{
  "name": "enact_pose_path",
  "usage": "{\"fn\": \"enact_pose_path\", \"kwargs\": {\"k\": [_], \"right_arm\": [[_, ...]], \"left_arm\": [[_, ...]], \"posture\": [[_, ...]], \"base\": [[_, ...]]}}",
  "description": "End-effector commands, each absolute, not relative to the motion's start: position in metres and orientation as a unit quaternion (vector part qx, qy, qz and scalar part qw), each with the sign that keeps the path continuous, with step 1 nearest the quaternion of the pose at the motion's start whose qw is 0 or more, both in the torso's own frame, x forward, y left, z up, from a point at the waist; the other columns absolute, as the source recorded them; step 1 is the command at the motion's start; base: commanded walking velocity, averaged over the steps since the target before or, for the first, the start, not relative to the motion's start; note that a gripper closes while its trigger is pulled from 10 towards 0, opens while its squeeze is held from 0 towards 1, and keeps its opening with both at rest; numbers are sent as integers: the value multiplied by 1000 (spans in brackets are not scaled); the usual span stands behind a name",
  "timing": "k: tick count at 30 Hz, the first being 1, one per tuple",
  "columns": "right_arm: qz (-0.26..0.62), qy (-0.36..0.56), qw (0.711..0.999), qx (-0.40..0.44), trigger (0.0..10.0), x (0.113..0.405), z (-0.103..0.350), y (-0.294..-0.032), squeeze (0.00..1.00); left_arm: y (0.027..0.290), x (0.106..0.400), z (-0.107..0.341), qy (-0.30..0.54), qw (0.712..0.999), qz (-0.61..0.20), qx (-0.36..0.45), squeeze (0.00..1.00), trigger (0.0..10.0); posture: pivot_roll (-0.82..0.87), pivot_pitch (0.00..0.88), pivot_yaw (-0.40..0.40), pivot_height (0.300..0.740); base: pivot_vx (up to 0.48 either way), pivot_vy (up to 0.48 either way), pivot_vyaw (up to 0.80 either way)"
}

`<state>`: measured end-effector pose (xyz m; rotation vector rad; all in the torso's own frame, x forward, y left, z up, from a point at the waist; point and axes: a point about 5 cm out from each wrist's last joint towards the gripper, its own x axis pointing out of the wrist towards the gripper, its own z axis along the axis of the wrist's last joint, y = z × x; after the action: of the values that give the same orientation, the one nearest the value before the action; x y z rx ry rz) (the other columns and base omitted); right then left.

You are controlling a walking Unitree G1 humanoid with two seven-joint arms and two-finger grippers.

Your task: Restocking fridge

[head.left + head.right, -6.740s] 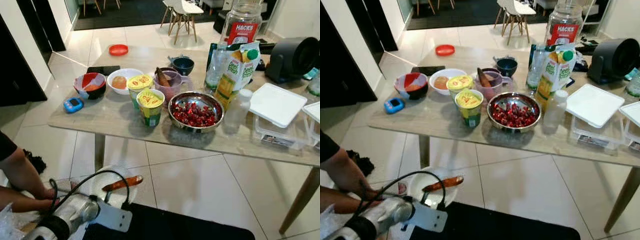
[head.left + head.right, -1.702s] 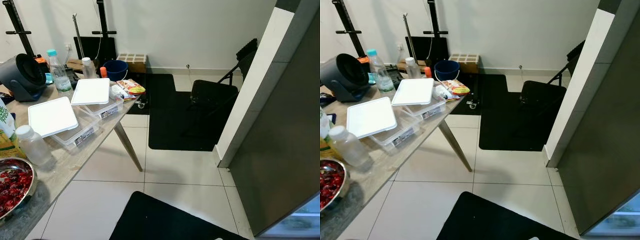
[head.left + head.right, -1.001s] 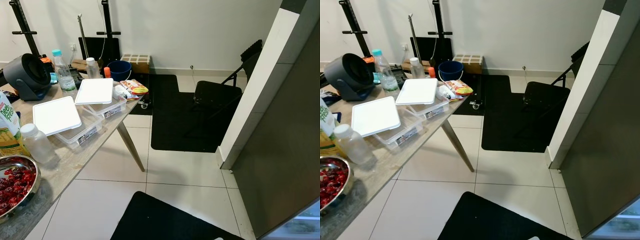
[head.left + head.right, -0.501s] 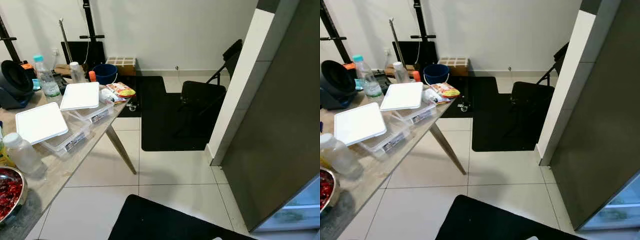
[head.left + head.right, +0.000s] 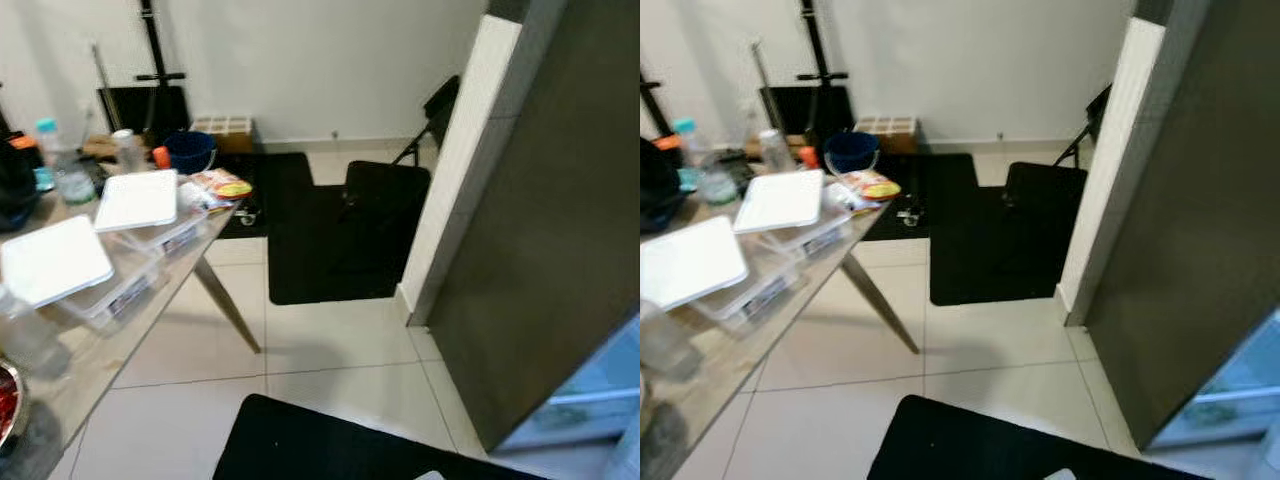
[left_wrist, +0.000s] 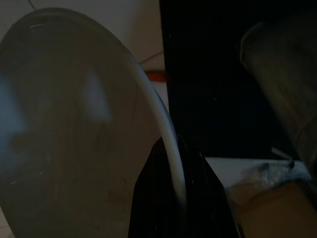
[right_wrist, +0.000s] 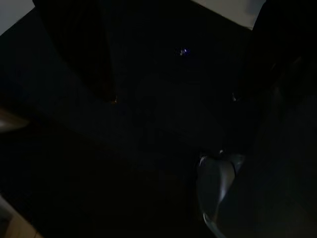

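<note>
Between the fingers of our left pincer [image 6: 173, 193] sits the rim of a white plate [image 6: 69, 124], pinched edge-on above a black mat [image 6: 218, 74]. Our right pincer's state we cannot tell; its view is too dark. Ahead to our right stands the dark fridge [image 5: 560, 230]; to our left, the counter [image 5: 70, 370] carries lidded containers [image 5: 135, 205].
</note>
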<state>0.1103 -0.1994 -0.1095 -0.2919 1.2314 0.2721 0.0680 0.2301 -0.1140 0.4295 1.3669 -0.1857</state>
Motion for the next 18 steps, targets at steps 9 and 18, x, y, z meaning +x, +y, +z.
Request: {"fn": "enact_pose_path", "kwargs": {"k": [9, 18], "right_arm": [[140, 571, 799, -128, 10000, 110, -110, -194, 0], [140, 571, 799, -129, 10000, 110, -110, -194, 0]], "left_arm": [[230, 66, -114, 624, 751, -87, 198, 0, 10000], [234, 65, -114, 625, 750, -86, 198, 0, 10000]], "posture": [[-21, 7, 15, 740], [-21, 7, 14, 740]], "base": [[0, 0, -259], [0, 0, -793]]}}
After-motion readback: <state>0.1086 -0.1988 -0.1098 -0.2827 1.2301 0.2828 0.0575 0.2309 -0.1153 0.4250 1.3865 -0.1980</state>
